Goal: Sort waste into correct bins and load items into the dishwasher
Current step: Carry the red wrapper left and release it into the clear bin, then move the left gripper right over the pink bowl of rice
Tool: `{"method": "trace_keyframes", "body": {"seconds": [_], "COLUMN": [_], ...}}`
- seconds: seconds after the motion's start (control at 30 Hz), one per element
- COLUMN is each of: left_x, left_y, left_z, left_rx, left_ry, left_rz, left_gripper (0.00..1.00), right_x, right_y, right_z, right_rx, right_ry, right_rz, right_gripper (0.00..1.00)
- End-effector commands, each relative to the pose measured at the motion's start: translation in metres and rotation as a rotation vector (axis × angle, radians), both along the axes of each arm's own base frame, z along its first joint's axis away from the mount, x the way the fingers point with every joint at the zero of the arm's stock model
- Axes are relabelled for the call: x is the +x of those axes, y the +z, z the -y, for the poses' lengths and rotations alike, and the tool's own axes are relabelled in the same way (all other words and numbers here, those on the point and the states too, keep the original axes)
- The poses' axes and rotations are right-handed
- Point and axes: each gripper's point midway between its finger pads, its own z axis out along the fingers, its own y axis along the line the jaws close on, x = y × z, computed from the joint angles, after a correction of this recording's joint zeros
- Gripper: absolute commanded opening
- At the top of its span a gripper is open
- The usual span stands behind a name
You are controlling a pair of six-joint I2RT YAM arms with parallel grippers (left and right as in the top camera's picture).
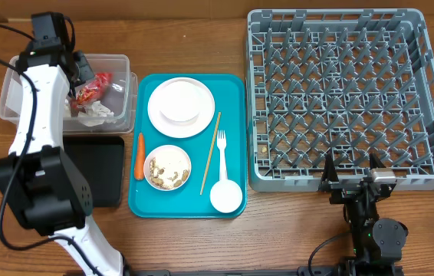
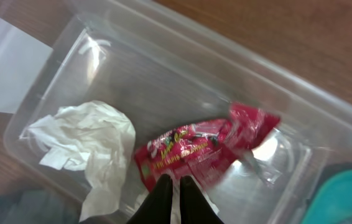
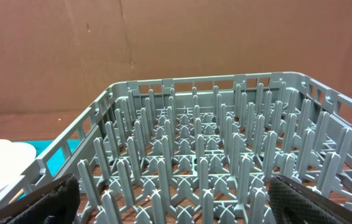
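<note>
Left wrist view puts you over the clear, deep rectangular plastic tub [image 2: 101,68]. Your left gripper [image 2: 173,186] is drawn narrow, and its fingers appear to pinch the lower edge of the small red snack wrapper [image 2: 207,146]. A crumpled white paper napkin [image 2: 95,146] lies in the tub just beside the wrapper.

You look to be at the drop in the waste sorting. Next, spread the fingers so the wrapper falls inside the walls, then lift clear.

Your right gripper [image 1: 351,175] sits wide open and holds nothing, at the near edge of the large square grey plastic dish rack [image 1: 432,92].

The teal serving tray [image 1: 236,84] carries what is left:
- the white round plate [image 1: 180,107]
- the white bowl [image 1: 168,167] with nuts and rice
- the orange carrot piece [image 1: 139,156]
- the thin wooden chopstick [image 1: 210,153]
- the white plastic fork [image 1: 220,149]
- the small white cup [image 1: 226,195]

The flat black rectangular tray [image 1: 98,172] lies near the tub.

Everything rests on a brown wood-grain table [image 1: 202,31]. A plain brown board wall [image 3: 163,50] stands behind the rack.
</note>
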Motion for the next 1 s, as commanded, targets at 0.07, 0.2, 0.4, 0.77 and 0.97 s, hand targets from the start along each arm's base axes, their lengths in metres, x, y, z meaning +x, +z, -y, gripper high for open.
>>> {"method": "trace_keyframes", "body": {"seconds": [0.07,0.2,0.4,0.77,0.97], "left_x": [-0.002,-0.003,-0.011,-0.098,-0.140], "left_y": [-0.019,-0.001,0.064,0.097,0.055], "left_z": [-0.015,-0.014,0.013,0.160,0.186], "left_rx": [0.050,0.052,0.016,-0.573,-0.539], "left_ry": [0.015,0.014,-0.044,-0.420,-0.451], "left_rz": [-0.048,-0.027,0.085,-0.053,-0.290], "left_gripper": [0.04,0.04,0.04,0.04,0.04], "right_x": [0.000,0.000,0.000,0.000,0.000], "right_y": [-0.002,-0.002,-0.002,-0.002,-0.002], "right_z": [0.003,0.003,0.003,0.003,0.003], "right_rx": [-0.004,-0.004,-0.004,-0.004,-0.004], "right_ry": [-0.017,-0.017,-0.017,-0.017,-0.017], "right_rz": [0.003,0.003,0.003,0.003,0.003], "right_gripper": [1.00,1.00,1.00,1.00,1.00]}}
